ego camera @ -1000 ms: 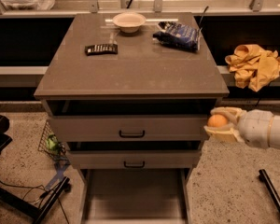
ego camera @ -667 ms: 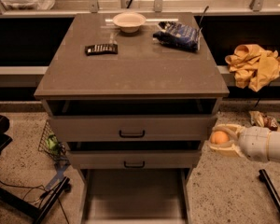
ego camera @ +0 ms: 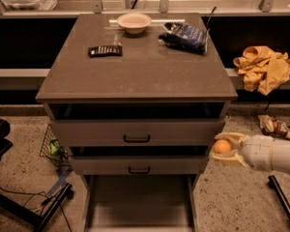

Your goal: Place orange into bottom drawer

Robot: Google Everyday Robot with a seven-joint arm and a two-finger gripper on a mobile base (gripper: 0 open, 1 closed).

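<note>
The orange (ego camera: 222, 146) is held in my gripper (ego camera: 226, 148), whose pale fingers close around it. The gripper sits to the right of the cabinet, level with the middle drawer front and just off its right edge. My white arm (ego camera: 273, 153) reaches in from the right edge of the view. The bottom drawer (ego camera: 140, 204) is pulled out towards me below the two upper drawers, and its flat grey floor shows bare.
On the cabinet top (ego camera: 135, 71) stand a white bowl (ego camera: 134, 21), a black remote (ego camera: 105, 50) and a blue chip bag (ego camera: 186, 36). A yellow cloth (ego camera: 264, 67) lies at right. Cables and a dark base (ego camera: 19, 202) lie on the floor at left.
My gripper has moved down with the orange, from level with the top drawer front to level with the middle drawer front, still right of the cabinet.
</note>
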